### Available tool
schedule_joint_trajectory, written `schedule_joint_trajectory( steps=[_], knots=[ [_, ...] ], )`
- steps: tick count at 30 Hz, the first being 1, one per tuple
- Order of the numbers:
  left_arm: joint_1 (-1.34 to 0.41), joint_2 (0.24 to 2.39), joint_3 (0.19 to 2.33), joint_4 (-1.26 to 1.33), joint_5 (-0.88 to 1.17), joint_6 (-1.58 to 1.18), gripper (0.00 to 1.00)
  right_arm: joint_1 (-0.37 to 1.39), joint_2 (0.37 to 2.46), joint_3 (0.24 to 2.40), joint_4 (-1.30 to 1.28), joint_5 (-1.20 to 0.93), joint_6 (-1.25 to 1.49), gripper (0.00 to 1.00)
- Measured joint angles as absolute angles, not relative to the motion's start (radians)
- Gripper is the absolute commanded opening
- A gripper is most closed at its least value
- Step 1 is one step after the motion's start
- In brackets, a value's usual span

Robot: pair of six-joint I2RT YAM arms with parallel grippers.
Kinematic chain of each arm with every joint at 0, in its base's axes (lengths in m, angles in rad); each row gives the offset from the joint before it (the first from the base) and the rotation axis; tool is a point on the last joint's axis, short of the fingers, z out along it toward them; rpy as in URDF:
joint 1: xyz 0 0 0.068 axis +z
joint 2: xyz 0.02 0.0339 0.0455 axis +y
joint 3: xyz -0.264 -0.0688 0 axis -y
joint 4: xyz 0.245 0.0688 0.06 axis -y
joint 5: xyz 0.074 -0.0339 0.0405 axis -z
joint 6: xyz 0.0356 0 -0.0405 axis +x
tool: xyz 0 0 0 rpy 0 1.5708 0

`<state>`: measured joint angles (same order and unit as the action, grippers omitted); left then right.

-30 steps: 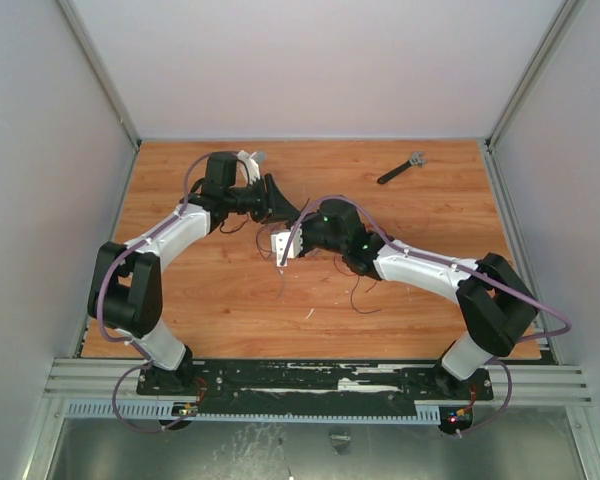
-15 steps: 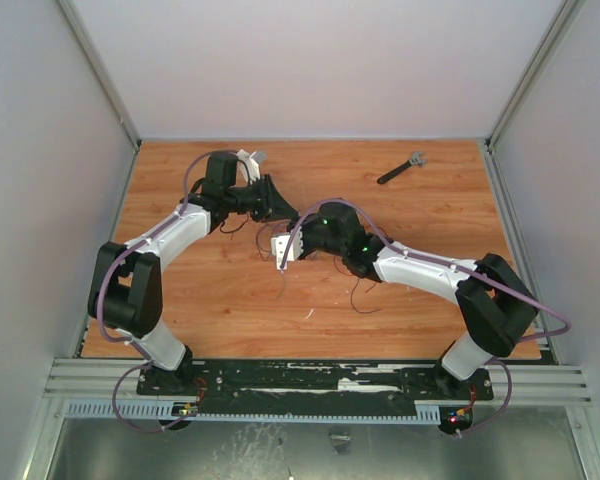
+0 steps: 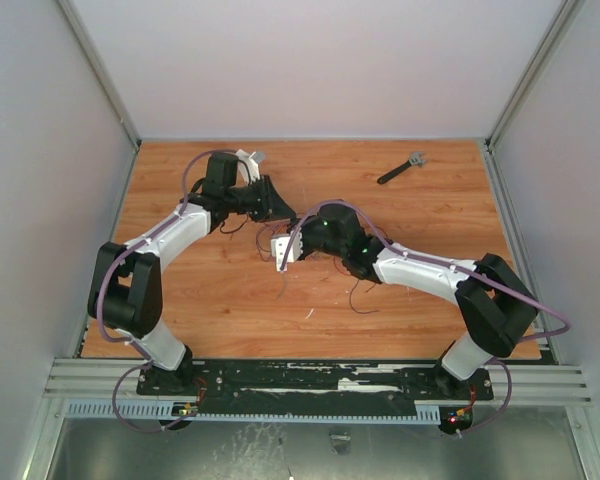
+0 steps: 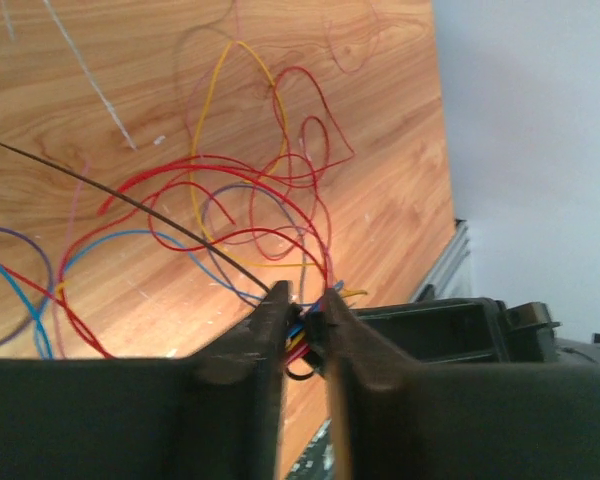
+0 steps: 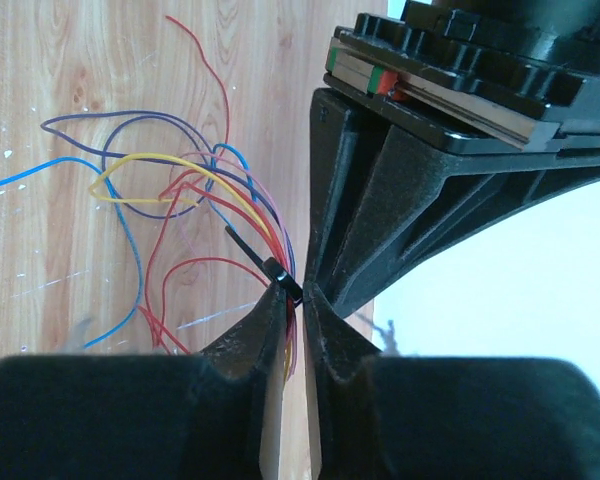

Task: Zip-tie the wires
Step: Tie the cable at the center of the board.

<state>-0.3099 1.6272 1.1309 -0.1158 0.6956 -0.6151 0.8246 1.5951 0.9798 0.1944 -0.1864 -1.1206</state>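
Note:
The wires (image 4: 250,195) are thin loops, mostly red with yellow, blue and purple strands, spread on the wooden table (image 3: 430,215). They gather into a bundle between my two grippers near the table's middle. My left gripper (image 4: 307,302) (image 3: 288,214) is shut on that bundle. A black loop of the zip tie (image 4: 302,370) shows between its fingers. My right gripper (image 5: 302,292) (image 3: 280,247) meets it tip to tip. It is shut on the zip tie (image 5: 278,270), whose head sits at the fingertips. Red and yellow strands also run down between its fingers.
A short black tool with a grey head (image 3: 401,168) lies at the back right of the table. Loose wire ends (image 3: 358,293) trail under the right forearm. Grey walls enclose the table on three sides, and a metal rail (image 3: 320,380) runs along the near edge.
The left gripper's jaws have narrowed onto the wire bundle. The right gripper has barely moved.

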Motion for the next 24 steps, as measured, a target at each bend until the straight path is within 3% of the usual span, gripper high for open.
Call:
schedule_joint_trajectory(
  steps=[6, 24],
  knots=[
    [-0.304, 1.602, 1.131, -0.153, 0.661, -0.607, 0.48, 0.825, 1.588, 0.969, 0.227, -0.176, -1.14, 0.04],
    [-0.296, 1.596, 1.131, -0.176, 0.702, -0.645, 0.52, 0.825, 1.572, 0.969, 0.212, -0.157, -1.184, 0.04]
  ],
)
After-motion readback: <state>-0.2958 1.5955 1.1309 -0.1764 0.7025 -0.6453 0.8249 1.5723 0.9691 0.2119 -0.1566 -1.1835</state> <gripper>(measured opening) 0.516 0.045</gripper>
